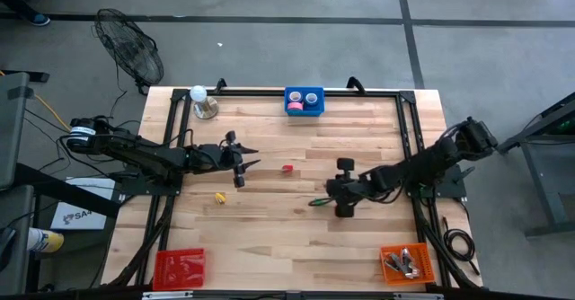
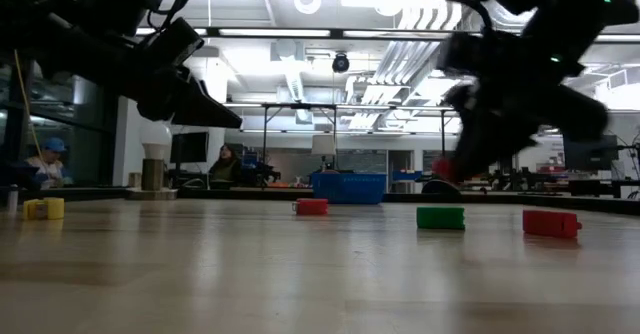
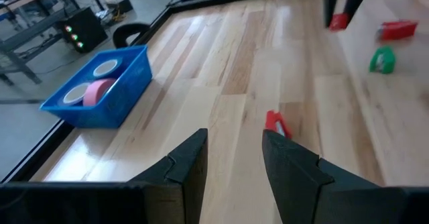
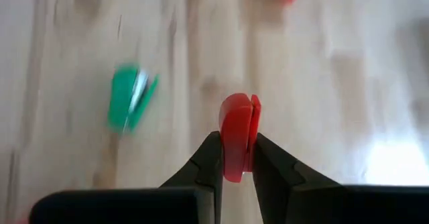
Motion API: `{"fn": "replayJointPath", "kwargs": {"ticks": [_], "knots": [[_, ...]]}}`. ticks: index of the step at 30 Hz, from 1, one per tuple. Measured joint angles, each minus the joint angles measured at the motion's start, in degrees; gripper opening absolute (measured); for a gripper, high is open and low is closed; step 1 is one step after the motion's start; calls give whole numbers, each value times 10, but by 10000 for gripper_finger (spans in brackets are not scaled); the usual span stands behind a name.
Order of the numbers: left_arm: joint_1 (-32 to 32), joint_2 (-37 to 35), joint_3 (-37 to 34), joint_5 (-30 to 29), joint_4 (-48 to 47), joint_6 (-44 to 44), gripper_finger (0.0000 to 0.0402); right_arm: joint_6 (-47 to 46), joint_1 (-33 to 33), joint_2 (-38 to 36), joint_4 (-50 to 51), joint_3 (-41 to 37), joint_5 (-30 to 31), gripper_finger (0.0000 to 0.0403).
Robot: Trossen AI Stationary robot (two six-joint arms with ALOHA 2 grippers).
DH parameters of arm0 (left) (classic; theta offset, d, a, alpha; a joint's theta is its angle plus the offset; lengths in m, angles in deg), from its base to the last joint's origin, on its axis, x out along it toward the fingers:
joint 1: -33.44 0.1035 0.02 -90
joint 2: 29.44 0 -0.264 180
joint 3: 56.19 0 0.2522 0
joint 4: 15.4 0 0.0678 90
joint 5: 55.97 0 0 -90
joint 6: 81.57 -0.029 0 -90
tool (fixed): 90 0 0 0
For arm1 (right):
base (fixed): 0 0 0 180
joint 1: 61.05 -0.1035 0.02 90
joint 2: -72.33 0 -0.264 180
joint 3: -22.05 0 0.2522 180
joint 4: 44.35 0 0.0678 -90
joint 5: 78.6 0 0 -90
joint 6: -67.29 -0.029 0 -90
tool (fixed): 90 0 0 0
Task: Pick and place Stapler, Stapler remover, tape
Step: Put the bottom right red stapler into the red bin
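My right gripper point(image 4: 236, 158) is shut on a small red piece point(image 4: 236, 133) above the table's middle right point(image 1: 331, 192). A green piece point(image 4: 131, 98) lies on the wood just beside it. Another red piece point(image 1: 287, 168) lies at the table's middle, and a yellow one point(image 1: 219, 195) lies left of it. A further red piece point(image 2: 551, 223) lies flat on the table. My left gripper point(image 1: 252, 156) is open and empty, left of the middle red piece point(image 3: 276, 122). A blue bin point(image 3: 131, 90) at the far edge holds tape rolls, one pinkish-red point(image 3: 100, 90). My right gripper pinches the small red piece between its two fingers, which sit on its two flat sides near its lower end point(image 4: 234, 167). The piece stands on edge, sticking out beyond the fingertips. In the low view it hangs clear of the table point(image 2: 445, 169).
A red tray point(image 1: 178, 266) stands at the near left corner and an orange tray point(image 1: 406, 262) with several items at the near right. A lamp-like stand point(image 1: 202, 102) stands at the far left. A black frame point(image 1: 409, 138) runs along the table's sides.
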Motion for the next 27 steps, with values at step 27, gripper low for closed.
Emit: {"fn": "replayJointPath", "kwargs": {"ticks": [27], "knots": [[0, 0, 66, 132, 88, -79, 138, 287, 144, 58, -527, 0, -77, 47]]}}
